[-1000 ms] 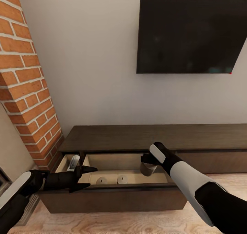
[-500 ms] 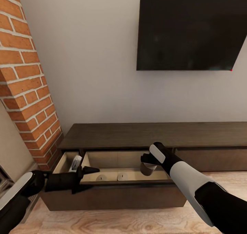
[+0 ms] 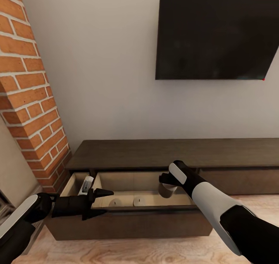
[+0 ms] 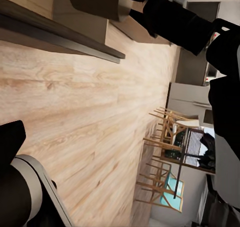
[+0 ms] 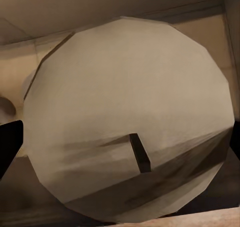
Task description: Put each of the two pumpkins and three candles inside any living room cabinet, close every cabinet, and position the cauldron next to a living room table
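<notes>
Head view looks down at the cabinet point(image 3: 170, 155) from nearby; right wrist view presses close on a candle point(image 5: 127, 117) both share.

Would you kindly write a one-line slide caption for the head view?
Right gripper holds a candle over the cabinet's open drawer, where two candles already lie; left gripper at the drawer's front edge.

No text, label, brand, number or sign can be read anywhere. The television point(image 3: 217, 35) above the cabinet point(image 3: 170, 155) has a blank dark screen, and the candle point(image 5: 127, 117) bears no marking.
</notes>
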You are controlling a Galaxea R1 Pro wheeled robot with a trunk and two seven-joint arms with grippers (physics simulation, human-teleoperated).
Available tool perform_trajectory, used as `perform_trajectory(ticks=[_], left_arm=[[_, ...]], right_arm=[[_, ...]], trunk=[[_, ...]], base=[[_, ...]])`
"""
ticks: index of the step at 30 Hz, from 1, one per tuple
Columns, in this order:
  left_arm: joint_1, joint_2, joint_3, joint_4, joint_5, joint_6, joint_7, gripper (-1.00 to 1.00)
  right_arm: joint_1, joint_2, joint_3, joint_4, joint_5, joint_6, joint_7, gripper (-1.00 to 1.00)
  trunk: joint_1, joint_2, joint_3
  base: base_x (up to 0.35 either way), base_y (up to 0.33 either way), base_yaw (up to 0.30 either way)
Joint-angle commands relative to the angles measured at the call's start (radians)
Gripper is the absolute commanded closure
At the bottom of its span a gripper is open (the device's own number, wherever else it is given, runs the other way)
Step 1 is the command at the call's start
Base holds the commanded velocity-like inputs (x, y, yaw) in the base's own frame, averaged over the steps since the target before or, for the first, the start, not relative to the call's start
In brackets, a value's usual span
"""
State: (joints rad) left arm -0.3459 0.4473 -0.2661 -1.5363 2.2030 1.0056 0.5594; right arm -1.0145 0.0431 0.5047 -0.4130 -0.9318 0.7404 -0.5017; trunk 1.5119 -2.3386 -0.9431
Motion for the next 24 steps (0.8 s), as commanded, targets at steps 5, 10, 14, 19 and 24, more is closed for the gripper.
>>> perform_trajectory(ticks=[5,10,14,19,24], left_arm=[[-0.001,0.001,-0.001,0.001,0.011,-0.001,0.01,-1.0],[-0.001,0.001,-0.001,0.002,0.011,-0.001,0.01,-1.0],[-0.001,0.001,-0.001,0.002,0.011,-0.001,0.01,-1.0],[-0.001,0.001,0.0,0.003,0.01,-0.001,0.01,-1.0],[-0.001,0.001,0.0,0.003,0.01,-0.001,0.01,-1.0]], right_arm=[[-0.001,0.0,0.008,-0.001,-0.012,-0.004,-0.009,1.0],[-0.001,0.0,0.008,-0.001,-0.012,-0.004,-0.009,1.0],[-0.001,-0.001,0.008,-0.001,-0.012,-0.004,-0.009,1.0],[-0.001,-0.001,0.012,-0.001,-0.012,-0.004,-0.009,1.0],[-0.001,-0.002,0.012,-0.001,-0.012,-0.004,-0.009,1.0]], trunk=[[0.0,0.0,-0.001],[0.0,0.0,-0.001],[0.0,0.0,-0.001],[0.004,-0.007,-0.004],[0.023,-0.042,-0.02]], base=[[0.103,0.045,0.0],[0.07,0.017,0.0],[0.046,0.002,0.0],[0.007,0.0,0.0],[0.0,0.0,0.0]])
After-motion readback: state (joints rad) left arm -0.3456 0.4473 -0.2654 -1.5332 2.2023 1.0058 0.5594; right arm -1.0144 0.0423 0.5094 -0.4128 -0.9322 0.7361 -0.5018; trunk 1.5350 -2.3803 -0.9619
